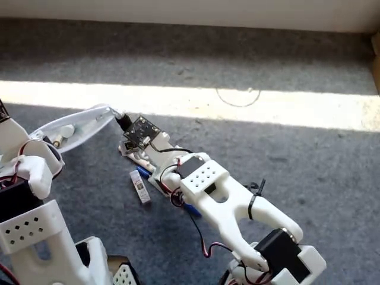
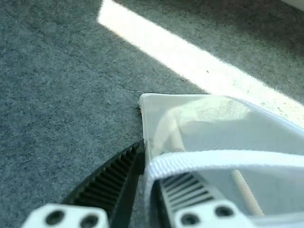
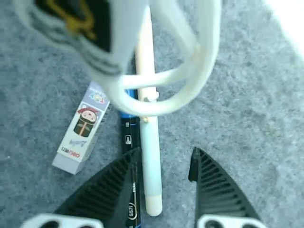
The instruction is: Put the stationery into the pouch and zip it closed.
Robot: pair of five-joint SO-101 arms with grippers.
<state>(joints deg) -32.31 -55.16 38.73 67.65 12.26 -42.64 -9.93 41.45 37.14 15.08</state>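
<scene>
The pouch (image 1: 80,127), of translucent white mesh, was gripped by the left claw (image 2: 149,192), whose fingers were pressed together on its white webbing edge. A pale, stick-like item (image 2: 243,186) could be seen through the mesh inside the pouch; what else it held could not be told. Other stationery was seen on the grey table (image 1: 285,166), near the pouch: a cream pen (image 3: 151,156), a dark pen (image 3: 127,142) just beside it and parallel, and an eraser (image 3: 80,133) in a printed sleeve near both. The right claw (image 3: 164,156) was spread open over the cream pen, which lay ungripped between the jaws, closer to one finger than the other. A white cable loop (image 3: 211,47) was hung between the wrist camera and the pens. Beyond the pouch the table was crossed by a sunlit band (image 1: 297,110), on which a thin thread loop (image 1: 237,98) was seen. Past it, grey surface was bounded by a pale strip (image 1: 190,12) at the far edge.
</scene>
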